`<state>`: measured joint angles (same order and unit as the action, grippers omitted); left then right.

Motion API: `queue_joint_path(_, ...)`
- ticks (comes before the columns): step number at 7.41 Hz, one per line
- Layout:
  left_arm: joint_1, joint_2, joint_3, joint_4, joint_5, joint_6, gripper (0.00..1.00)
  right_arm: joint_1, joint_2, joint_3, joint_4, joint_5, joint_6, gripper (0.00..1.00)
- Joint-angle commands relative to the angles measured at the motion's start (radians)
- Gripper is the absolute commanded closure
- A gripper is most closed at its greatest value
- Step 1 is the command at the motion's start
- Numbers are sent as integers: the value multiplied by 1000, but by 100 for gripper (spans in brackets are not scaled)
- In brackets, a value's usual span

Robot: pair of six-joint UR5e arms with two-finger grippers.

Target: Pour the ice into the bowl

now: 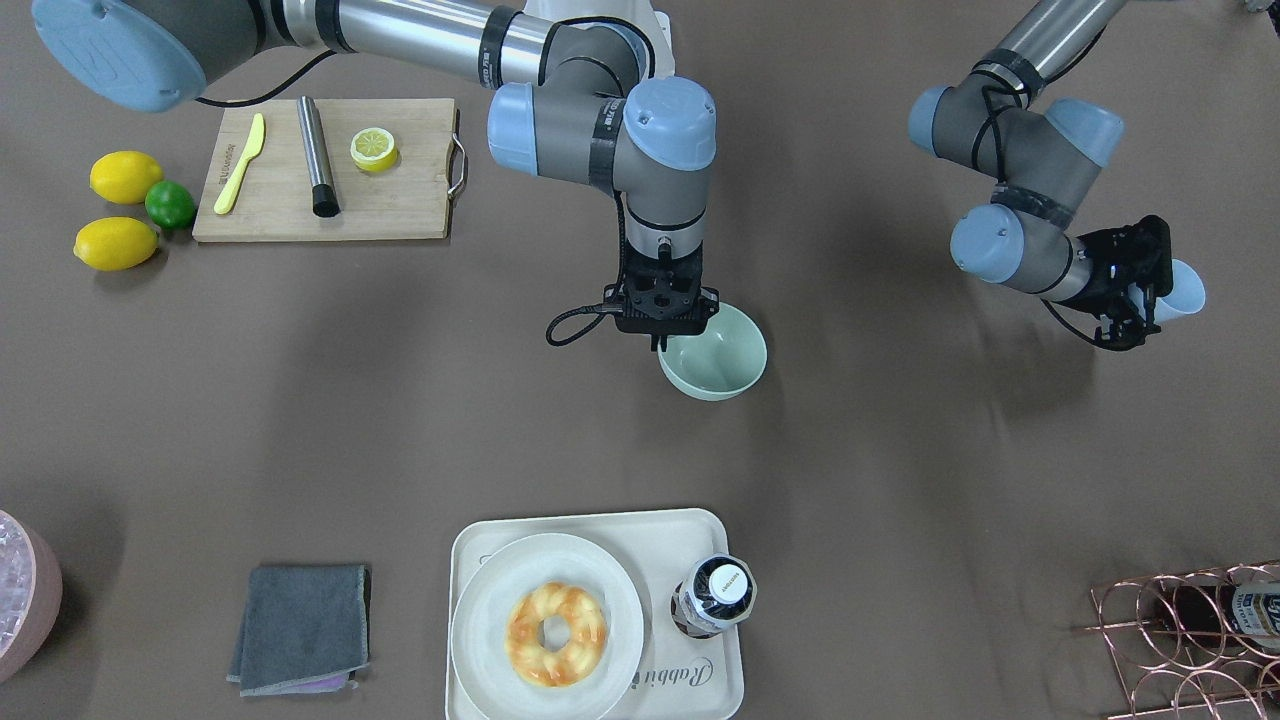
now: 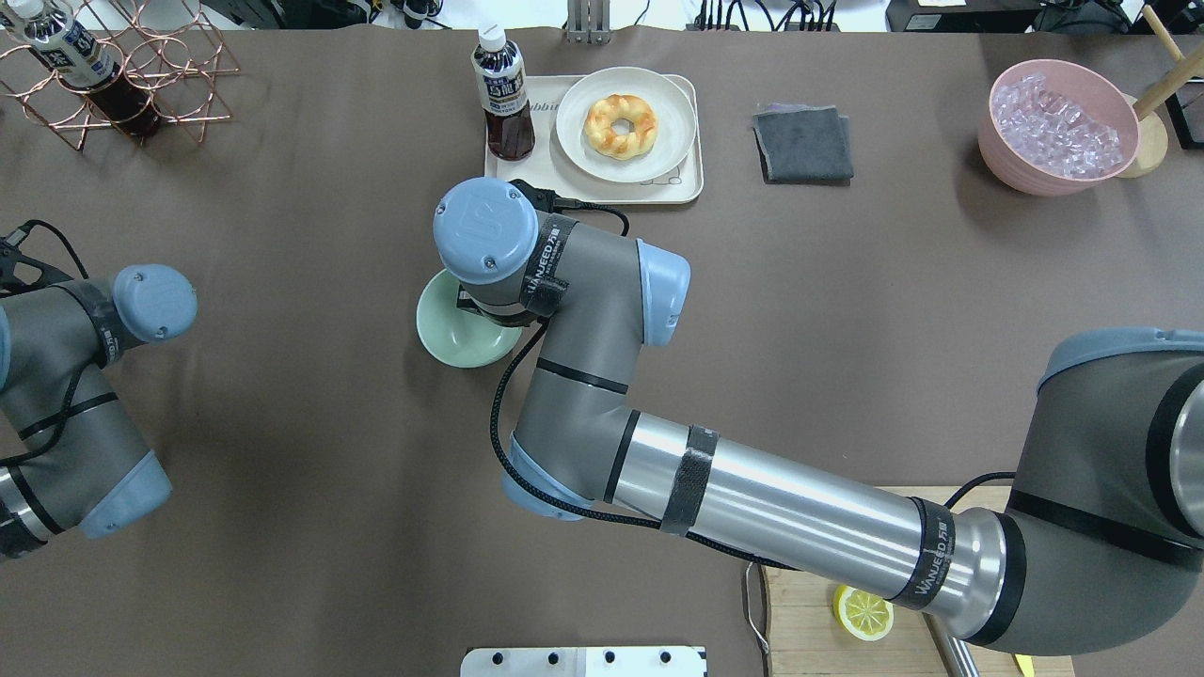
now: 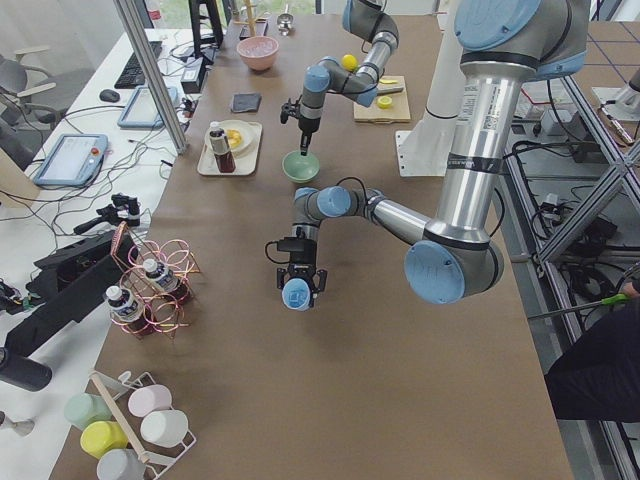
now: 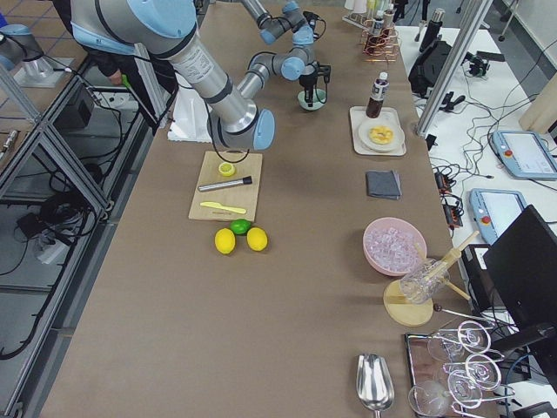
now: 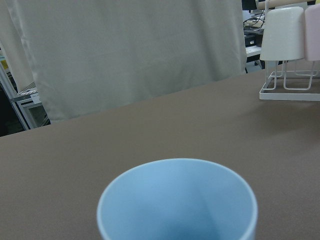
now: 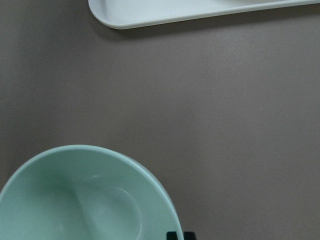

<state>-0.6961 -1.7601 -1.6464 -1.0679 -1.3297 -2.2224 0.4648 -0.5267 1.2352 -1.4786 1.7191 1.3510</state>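
A: Status, right gripper (image 1: 663, 340)?

B: Pointing straight down, clenched on the rim of the green bowl (image 1: 722, 360). The bowl sits mid-table, a little short of the cream tray (image 1: 705, 530).

A: Left gripper (image 1: 1150, 300)?

B: Well off to the side, raised above the table, grasping a light blue cup (image 1: 1185, 290) that is tipped toward horizontal.

A: Ice?

B: Cannot tell. The left wrist view cuts off the bottom of the cup. The part of the bowl's inside that shows looks plain green.
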Motion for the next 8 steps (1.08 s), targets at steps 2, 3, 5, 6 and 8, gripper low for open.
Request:
queue_joint_path(2,-6,-58,-4,11,1,10,34,66,-1,24,-18,51,-39,21)
queue_joint_path(3,-6,-58,-4,12,1,12,34,69,-1,24,-20,50,-44,3)
queue_joint_path(5,-11,-67,-7,20,1,18,35,92,-1,49,-22,72,-43,2)
queue_joint_path(6,-14,-103,-15,66,0,32,35,130,-1,88,-60,112,-50,2)
queue_joint_path(8,-14,-192,-79,193,-2,33,35,289,-18,174,-201,257,-252,2)
